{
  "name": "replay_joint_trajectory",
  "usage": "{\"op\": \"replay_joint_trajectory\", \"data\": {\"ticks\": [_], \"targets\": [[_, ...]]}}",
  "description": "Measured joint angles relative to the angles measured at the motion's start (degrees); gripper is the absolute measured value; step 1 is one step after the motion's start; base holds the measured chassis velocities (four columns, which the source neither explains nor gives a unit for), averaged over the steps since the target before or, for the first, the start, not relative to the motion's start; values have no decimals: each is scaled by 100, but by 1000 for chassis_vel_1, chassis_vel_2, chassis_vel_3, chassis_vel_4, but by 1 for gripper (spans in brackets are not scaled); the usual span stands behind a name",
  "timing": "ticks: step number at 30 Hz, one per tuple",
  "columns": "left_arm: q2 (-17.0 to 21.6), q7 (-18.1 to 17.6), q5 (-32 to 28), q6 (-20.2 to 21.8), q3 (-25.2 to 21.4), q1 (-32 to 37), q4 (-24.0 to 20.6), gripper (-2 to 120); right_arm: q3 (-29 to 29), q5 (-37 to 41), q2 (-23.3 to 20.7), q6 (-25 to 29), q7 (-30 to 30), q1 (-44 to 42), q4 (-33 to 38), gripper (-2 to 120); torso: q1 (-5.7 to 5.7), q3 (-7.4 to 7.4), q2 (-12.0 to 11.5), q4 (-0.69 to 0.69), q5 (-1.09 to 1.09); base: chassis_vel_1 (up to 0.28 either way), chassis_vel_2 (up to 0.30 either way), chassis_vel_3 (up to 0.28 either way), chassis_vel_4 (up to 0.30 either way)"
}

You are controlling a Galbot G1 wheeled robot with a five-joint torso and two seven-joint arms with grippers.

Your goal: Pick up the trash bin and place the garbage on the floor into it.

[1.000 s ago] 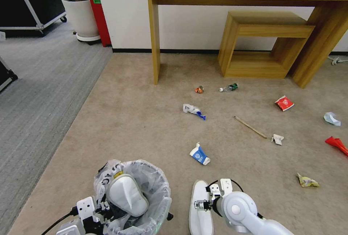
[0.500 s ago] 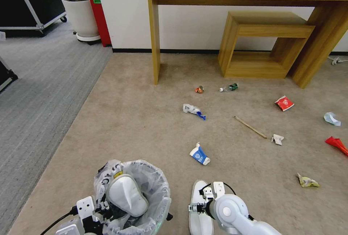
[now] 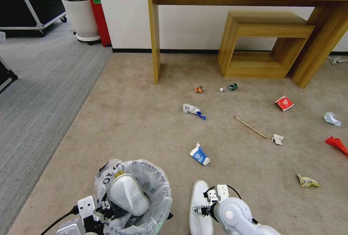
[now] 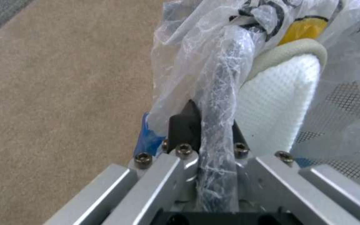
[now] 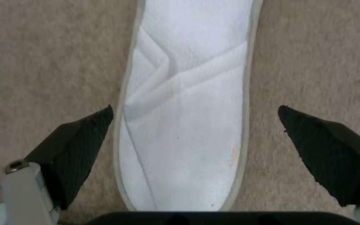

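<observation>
The trash bin (image 3: 164, 191), lined with a crinkly white bag, stands at my lower left with a white slipper (image 3: 127, 195) lying inside it. My left gripper (image 3: 104, 207) is shut on the bin's bagged rim (image 4: 223, 78); in the left wrist view the left gripper (image 4: 210, 116) pinches that rim. A second white slipper (image 3: 198, 196) lies on the beige floor (image 3: 145, 126) beside the bin. My right gripper (image 3: 199, 210) hovers over it, open. In the right wrist view the right gripper (image 5: 196, 108) straddles the slipper (image 5: 188, 93) without touching it. More garbage lies ahead: a blue cup (image 3: 199, 154), a wrapper (image 3: 193, 110), a bottle (image 3: 229, 87), a stick (image 3: 250, 127).
A red packet (image 3: 284, 103), a paper scrap (image 3: 277, 139), a yellow wrapper (image 3: 306, 181) and a red cone (image 3: 337, 144) lie to the right. A wooden desk (image 3: 154, 32) and low bench (image 3: 264, 42) stand against the far wall. Grey carpet (image 3: 36, 93) lies left.
My right gripper has shifted a little over the floor slipper, toward my base. The bin and left gripper have stayed put.
</observation>
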Motion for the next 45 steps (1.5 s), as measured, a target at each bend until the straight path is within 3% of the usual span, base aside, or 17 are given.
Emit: {"op": "replay_joint_trajectory", "data": {"ticks": [45], "targets": [[-24,38,188,-71,137,73,8,0,-76,-569,320,1,-363,-77,-435,100,0,0,0,0,0,0,0,0,0]]}}
